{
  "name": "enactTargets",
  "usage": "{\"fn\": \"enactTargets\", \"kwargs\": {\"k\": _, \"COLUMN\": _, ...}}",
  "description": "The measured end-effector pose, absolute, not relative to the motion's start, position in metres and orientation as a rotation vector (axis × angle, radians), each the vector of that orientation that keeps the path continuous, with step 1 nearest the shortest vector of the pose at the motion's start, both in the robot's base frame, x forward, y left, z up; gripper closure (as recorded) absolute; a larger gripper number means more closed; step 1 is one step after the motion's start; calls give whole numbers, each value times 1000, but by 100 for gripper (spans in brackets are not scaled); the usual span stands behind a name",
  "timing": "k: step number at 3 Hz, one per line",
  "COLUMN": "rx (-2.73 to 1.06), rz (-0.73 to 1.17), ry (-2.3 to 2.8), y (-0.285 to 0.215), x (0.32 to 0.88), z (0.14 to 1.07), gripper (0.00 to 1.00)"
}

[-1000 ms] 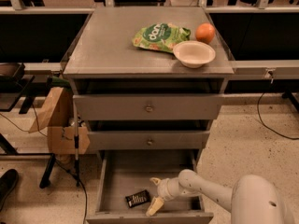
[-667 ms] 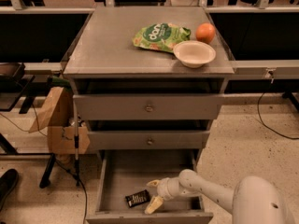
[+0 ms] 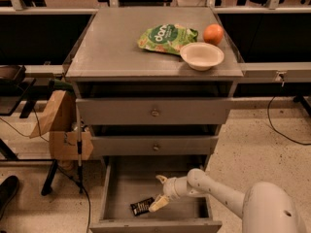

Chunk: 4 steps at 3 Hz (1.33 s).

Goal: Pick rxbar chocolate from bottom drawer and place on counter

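The rxbar chocolate, a small dark wrapper with white lettering, lies flat on the floor of the open bottom drawer, near its front. My gripper reaches into the drawer from the right, just right of the bar. Its fingers are spread open; the lower fingertip is at the bar's right end and the upper one is behind it. The bar is not held. The counter is the grey top of the cabinet.
On the counter stand a green snack bag, an orange and a white bowl, all toward the right. The two upper drawers are closed. A brown cardboard box and cables sit left of the cabinet.
My gripper has shifted a little left and up inside the drawer, closer to the bar. The bar has not moved.
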<state>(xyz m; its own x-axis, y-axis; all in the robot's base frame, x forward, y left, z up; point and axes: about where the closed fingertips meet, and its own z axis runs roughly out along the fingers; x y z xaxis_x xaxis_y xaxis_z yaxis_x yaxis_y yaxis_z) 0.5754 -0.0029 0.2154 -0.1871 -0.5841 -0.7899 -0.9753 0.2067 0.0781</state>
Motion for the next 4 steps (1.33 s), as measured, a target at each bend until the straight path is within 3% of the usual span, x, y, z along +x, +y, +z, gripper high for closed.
{"fn": "enactTargets", "kwargs": {"k": 1, "rx": -1439, "rz": 827, "ry": 1850, "y": 1, "x": 585, "z": 221, "gripper": 0}}
{"fn": "enactTargets", "kwargs": {"k": 2, "rx": -1413, "rz": 846, "ry": 1870, "y": 0, "x": 586, "z": 196, "gripper": 0}}
{"fn": "enactTargets", "kwargs": {"k": 3, "rx": -1375, "rz": 859, "ry": 1902, "y": -6, "x": 582, "z": 168, "gripper": 10}}
{"fn": "enactTargets", "kwargs": {"k": 4, "rx": -1335, "rz": 876, "ry": 1923, "y": -11, "x": 571, "z": 142, "gripper": 33}}
